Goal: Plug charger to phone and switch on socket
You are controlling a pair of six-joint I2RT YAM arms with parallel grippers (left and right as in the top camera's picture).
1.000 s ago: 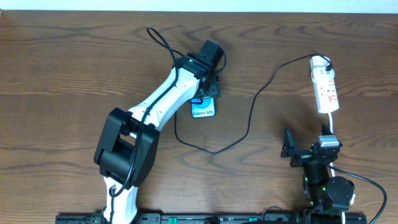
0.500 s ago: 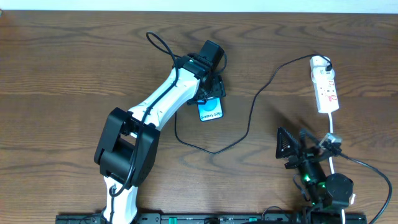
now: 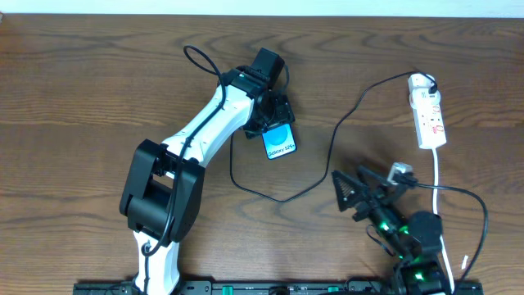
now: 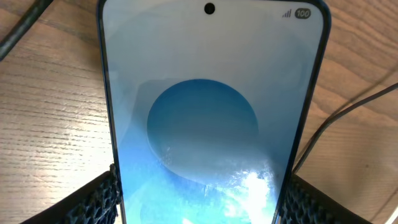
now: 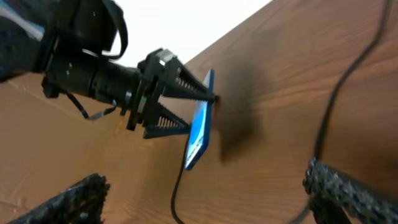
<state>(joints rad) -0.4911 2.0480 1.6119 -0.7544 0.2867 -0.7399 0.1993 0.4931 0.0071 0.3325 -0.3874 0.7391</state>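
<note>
Left gripper (image 3: 277, 123): fingers (image 4: 99, 200) are clamped on the phone (image 4: 202, 118), one on each long edge, screen lit. From the right wrist cam the phone looks tipped up on edge, off the table (image 3: 98, 82) or barely touching it, can't tell which.

Right gripper (image 3: 348, 199): fingers (image 5: 339, 190) are spread wide w/ nothing between them. It hovers at the near right, well apart from the phone.

The charger (image 3: 331, 152) runs from the socket (image 3: 428, 115) at far right, loops down through the middle, then back up toward the left arm. The connector end is hidden under that arm afaict.

Risks imo:
- The grip is near the middle of the phone, so a push from the plug could pivot it or make it slip.
- The right gripper has no cable yet, and thin slack cable is easy to pinch badly. A tug on it could drag the socket too.
- The port isn't visible, so lining up the plug is a guess.
</note>
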